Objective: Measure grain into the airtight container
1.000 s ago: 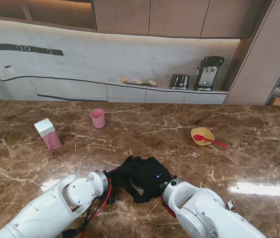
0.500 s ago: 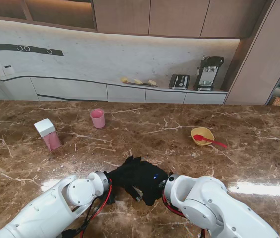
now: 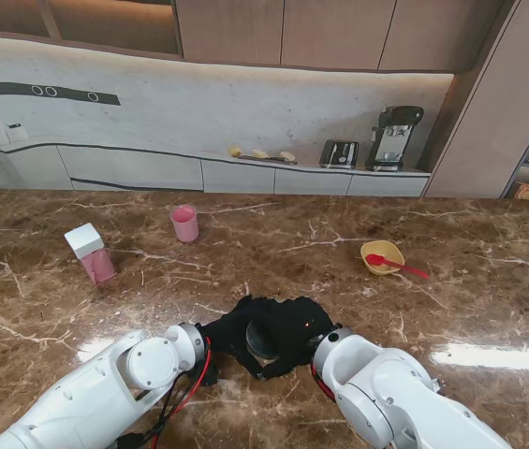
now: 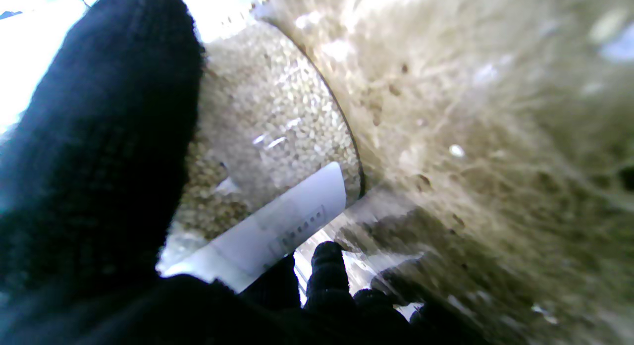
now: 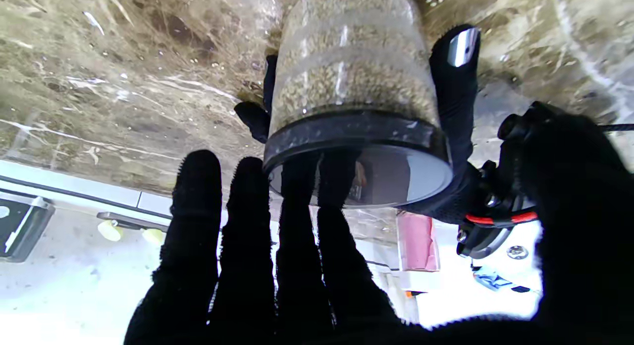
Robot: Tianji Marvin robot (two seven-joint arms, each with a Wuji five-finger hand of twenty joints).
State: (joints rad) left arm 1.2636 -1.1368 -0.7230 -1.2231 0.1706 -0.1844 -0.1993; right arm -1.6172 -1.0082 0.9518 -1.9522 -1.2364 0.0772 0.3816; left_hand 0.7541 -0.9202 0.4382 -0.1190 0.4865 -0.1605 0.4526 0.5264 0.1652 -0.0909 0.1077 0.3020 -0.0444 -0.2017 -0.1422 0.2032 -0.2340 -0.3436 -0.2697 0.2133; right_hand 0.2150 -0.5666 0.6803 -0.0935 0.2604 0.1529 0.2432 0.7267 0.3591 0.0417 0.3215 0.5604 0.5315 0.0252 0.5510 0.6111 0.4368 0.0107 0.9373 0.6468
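Note:
A clear jar [image 5: 351,72] full of pale grain stands on the marble table near me, closed by a black-rimmed lid [image 5: 356,132]. My left hand [image 3: 231,329], in a black glove, is shut around the jar's body; its fingers [image 5: 453,87] wrap the far side. The grain and a white label [image 4: 277,226] fill the left wrist view. My right hand [image 3: 300,325] hovers over the jar with its fingers [image 5: 297,246] stretched out, two of them lying on the lid. From the stand the lid [image 3: 262,339] shows as a grey disc between the gloves.
A pink container with a white lid [image 3: 90,253] stands at the far left and a pink cup [image 3: 184,224] beyond it. A yellow bowl [image 3: 382,255] with a red spoon [image 3: 397,267] sits at the far right. A counter with appliances lines the back wall.
My right hand, which covered the jar a second ago, has turned and shifted right, so the lid now shows. The left hand and jar have stayed put.

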